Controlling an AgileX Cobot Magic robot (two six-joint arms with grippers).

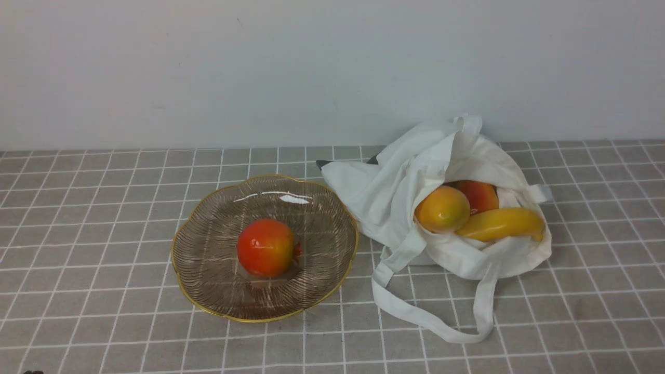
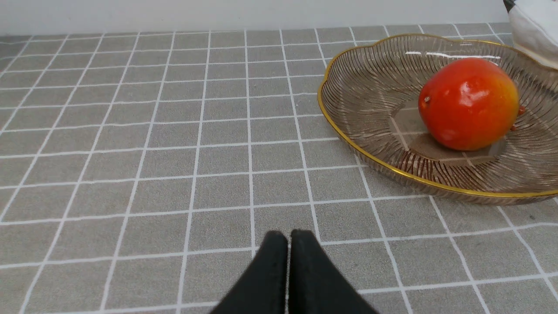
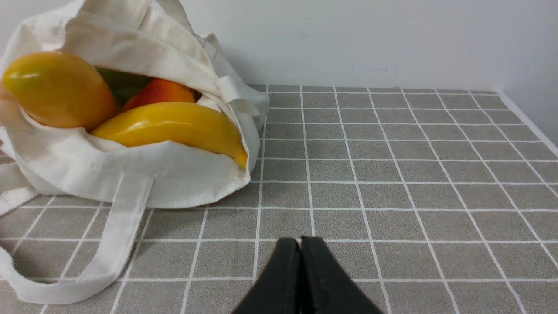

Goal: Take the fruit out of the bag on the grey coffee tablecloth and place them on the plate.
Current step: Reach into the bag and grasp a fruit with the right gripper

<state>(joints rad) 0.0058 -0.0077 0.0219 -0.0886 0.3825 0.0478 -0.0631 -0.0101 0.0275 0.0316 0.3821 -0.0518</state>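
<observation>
The glass plate (image 1: 208,291) with a gold rim sits left of centre on the grey checked tablecloth (image 1: 83,218) and holds one red-orange fruit (image 1: 266,247). The white bag (image 1: 395,192) lies to its right, mouth open towards me, with a mango (image 1: 442,209), a red-orange fruit (image 1: 480,195) and a banana (image 1: 501,224) inside. Neither gripper shows in the front view. My left gripper (image 2: 288,237) is shut and empty over bare cloth, short of the plate (image 2: 348,144) and its fruit (image 2: 468,104). My right gripper (image 3: 300,244) is shut and empty beside the bag (image 3: 144,174), banana (image 3: 174,126) and mango (image 3: 56,89).
A white wall (image 1: 311,67) rises behind the table. The bag's long strap (image 1: 447,332) loops forward on the cloth. The table's right edge meets a wall (image 3: 536,87) in the right wrist view.
</observation>
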